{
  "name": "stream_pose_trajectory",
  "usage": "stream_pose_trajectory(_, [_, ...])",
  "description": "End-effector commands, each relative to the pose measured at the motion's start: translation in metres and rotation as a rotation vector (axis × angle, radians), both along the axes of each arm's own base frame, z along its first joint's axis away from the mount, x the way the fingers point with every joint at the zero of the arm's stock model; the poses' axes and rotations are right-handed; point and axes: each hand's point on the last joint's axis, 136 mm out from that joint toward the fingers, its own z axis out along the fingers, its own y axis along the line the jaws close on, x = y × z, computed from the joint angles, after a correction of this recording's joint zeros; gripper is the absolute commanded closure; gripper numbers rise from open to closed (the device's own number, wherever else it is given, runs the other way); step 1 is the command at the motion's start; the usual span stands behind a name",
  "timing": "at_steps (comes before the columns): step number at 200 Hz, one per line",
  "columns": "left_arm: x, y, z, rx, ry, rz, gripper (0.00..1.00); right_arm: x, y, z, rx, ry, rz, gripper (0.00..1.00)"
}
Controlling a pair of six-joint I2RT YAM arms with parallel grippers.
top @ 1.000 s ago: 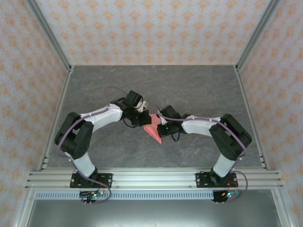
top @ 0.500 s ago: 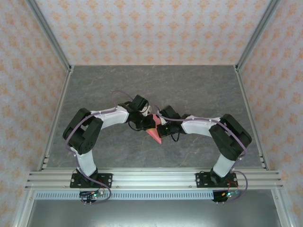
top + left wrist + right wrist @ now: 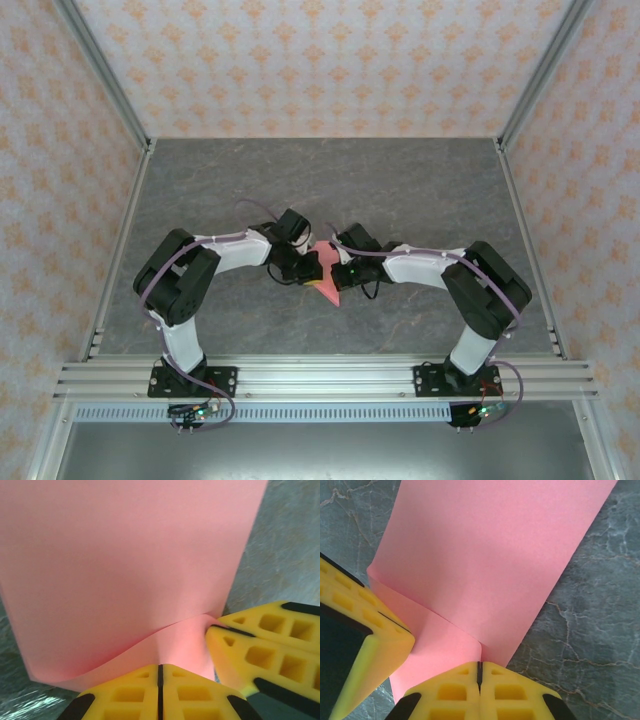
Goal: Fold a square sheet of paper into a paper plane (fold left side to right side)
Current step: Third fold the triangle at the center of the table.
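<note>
Salmon-pink square sheet of paper (image 3: 325,286), creased narrow, lies at the middle of the table (image 3: 200,190). The left gripper (image 3: 160,669) and right gripper (image 3: 479,665), both fully closed and holding nothing, press on it. It looks light and limp, likely best pinched at an edge.

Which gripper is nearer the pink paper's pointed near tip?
Right, narrowly. The right gripper sits on the paper just above its tip; the left gripper sits at its left edge, slightly farther up.

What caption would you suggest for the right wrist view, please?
Closed right gripper meets the creased pink sheet, left gripper alongside, on a marbled table.
</note>
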Motion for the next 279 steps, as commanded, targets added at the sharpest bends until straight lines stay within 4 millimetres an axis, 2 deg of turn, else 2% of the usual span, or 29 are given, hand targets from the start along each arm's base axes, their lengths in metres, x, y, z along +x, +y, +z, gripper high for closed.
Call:
stream_pose_trajectory(1, [-0.006, 0.008, -0.009, 0.042, 0.001, 0.004, 0.91, -0.029, -0.015, -0.031, -0.102, 0.101, 0.033, 1.0])
stream_pose_trajectory(43, [-0.008, 0.01, -0.009, 0.047, -0.002, 0.01, 0.91, -0.026, -0.004, -0.02, -0.063, 0.085, 0.045, 1.0])
stream_pose_trajectory(73, [-0.009, 0.012, -0.008, 0.053, -0.005, 0.013, 0.91, -0.026, -0.004, -0.018, -0.063, 0.08, 0.042, 0.99])
stream_pose_trajectory(97, [-0.014, 0.017, -0.014, 0.068, 0.006, 0.014, 0.91, -0.023, -0.003, -0.005, -0.036, 0.057, 0.022, 0.9])
stream_pose_trajectory(128, [-0.016, 0.018, -0.018, 0.07, 0.01, 0.022, 0.91, -0.016, -0.002, 0.031, 0.024, 0.006, -0.018, 0.75])
stream_pose_trajectory(146, [-0.015, 0.017, -0.016, 0.062, 0.005, 0.026, 0.91, -0.019, -0.004, 0.047, 0.077, 0.006, -0.026, 0.66])
stream_pose_trajectory(158, [-0.014, 0.016, -0.014, 0.057, 0.001, 0.027, 0.91, -0.027, -0.003, 0.05, 0.115, 0.038, -0.026, 0.62])
stream_pose_trajectory(176, [-0.013, 0.016, -0.013, 0.054, -0.003, 0.028, 0.91, -0.041, 0.003, 0.054, 0.202, 0.118, -0.008, 0.62])
stream_pose_trajectory(209, [-0.013, 0.015, -0.012, 0.051, -0.005, 0.027, 0.91, -0.066, 0.026, 0.058, 0.371, 0.304, 0.017, 0.7])
stream_pose_trajectory(249, [-0.012, 0.014, -0.013, 0.046, -0.005, 0.03, 0.91, -0.062, 0.034, 0.054, 0.402, 0.335, 0.001, 0.72])
stream_pose_trajectory(279, [-0.012, 0.014, -0.011, 0.046, -0.008, 0.03, 0.91, -0.062, 0.035, 0.043, 0.386, 0.368, -0.011, 0.72])
